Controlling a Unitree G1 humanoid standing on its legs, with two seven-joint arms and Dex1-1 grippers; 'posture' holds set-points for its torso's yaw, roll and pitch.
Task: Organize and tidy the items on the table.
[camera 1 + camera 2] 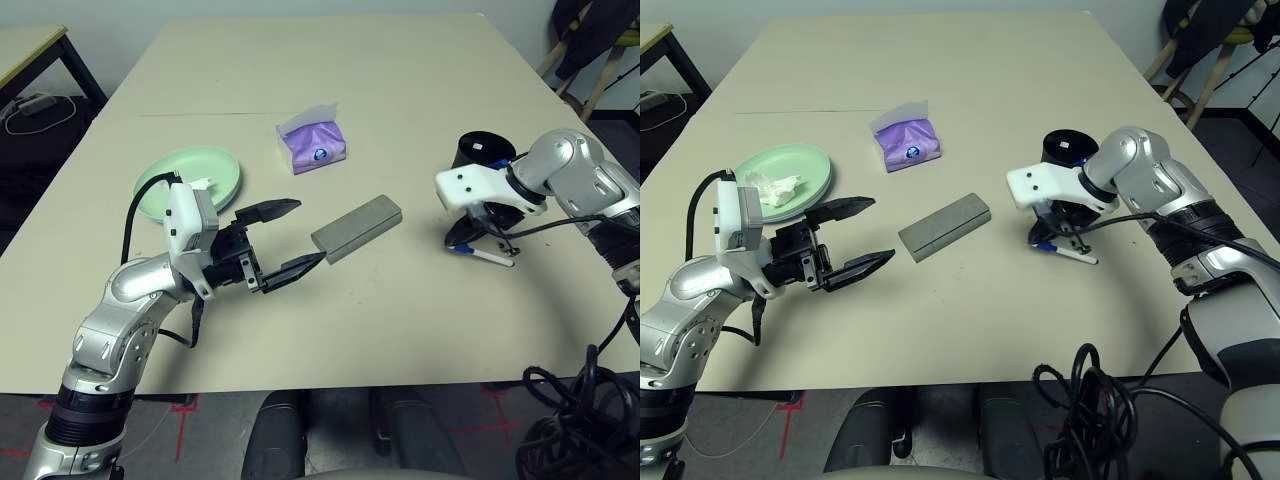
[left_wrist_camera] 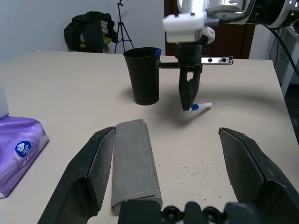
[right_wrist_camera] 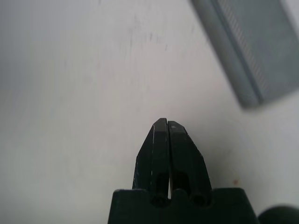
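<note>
Toward the tabletop's (image 1: 420, 330) left edge sat the pale green plate (image 1: 190, 180) with crumpled white tissue (image 1: 773, 186) on it. Just beside it the left gripper (image 1: 285, 240) hovered, jaws released wide. The grey glasses case (image 1: 357, 228) lay mid-table, the purple tissue pack (image 1: 315, 143) behind it. Toward the right edge, the right gripper (image 2: 189, 95), jaws clenched on the white marker pen, pointed down beside the black cup (image 2: 142, 74).
</note>
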